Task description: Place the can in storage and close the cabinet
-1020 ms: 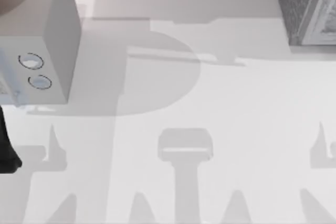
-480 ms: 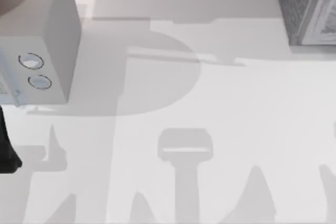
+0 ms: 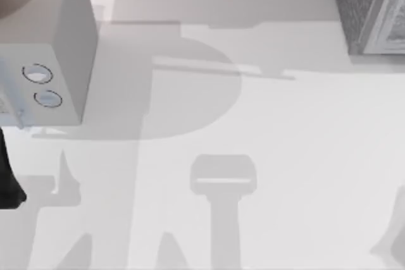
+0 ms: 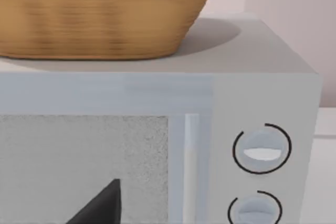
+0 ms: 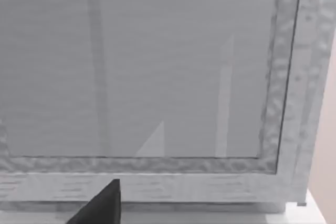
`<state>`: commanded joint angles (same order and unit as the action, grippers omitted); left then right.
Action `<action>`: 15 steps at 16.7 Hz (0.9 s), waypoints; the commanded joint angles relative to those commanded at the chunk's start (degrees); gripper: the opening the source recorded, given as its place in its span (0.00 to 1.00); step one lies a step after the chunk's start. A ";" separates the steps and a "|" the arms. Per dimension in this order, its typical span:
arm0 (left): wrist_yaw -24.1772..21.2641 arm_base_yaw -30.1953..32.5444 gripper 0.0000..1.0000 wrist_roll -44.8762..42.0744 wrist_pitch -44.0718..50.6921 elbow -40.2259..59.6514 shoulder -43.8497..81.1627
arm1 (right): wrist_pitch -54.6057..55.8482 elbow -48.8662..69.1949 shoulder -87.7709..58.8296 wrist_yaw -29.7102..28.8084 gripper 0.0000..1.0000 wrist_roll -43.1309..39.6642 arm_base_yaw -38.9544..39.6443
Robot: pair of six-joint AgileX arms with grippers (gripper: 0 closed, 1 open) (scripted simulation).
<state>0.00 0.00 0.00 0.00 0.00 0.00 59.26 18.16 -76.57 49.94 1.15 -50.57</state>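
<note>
The can is out of view. The cabinet is a grey speckled box at the table's far right corner. The right wrist view looks straight at its framed front panel from close by, with a dark tip of my right gripper in front of it. My left gripper shows as a dark tip facing a microwave's door. A dark part of my left arm sits at the table's left edge.
A pale grey microwave with two round knobs stands at the far left. A woven basket rests on top of it. Between microwave and cabinet lies the bare white table, crossed by shadows.
The arm shadows at the table's front right have slid toward the right edge. The left arm and the microwave have not moved.
</note>
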 joint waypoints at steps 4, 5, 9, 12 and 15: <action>0.00 0.00 1.00 0.00 0.00 0.00 0.00 | 7.95 2.41 -10.26 6.66 1.00 0.14 -6.79; 0.00 0.00 1.00 0.00 0.00 0.00 0.00 | 8.94 2.72 -11.55 7.50 1.00 0.15 -7.64; 0.00 0.00 1.00 0.00 0.00 0.00 0.00 | 9.56 2.90 -12.34 8.01 1.00 0.16 -8.16; 0.00 0.00 1.00 0.00 0.00 0.00 0.00 | 9.38 2.68 -12.19 7.88 1.00 0.15 -7.92; 0.00 0.00 1.00 0.00 0.00 0.00 0.00 | 5.86 5.74 -11.73 7.94 1.00 0.15 -7.98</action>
<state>0.00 0.00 0.00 0.00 0.00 0.00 65.12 23.90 -88.30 57.88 1.30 -58.54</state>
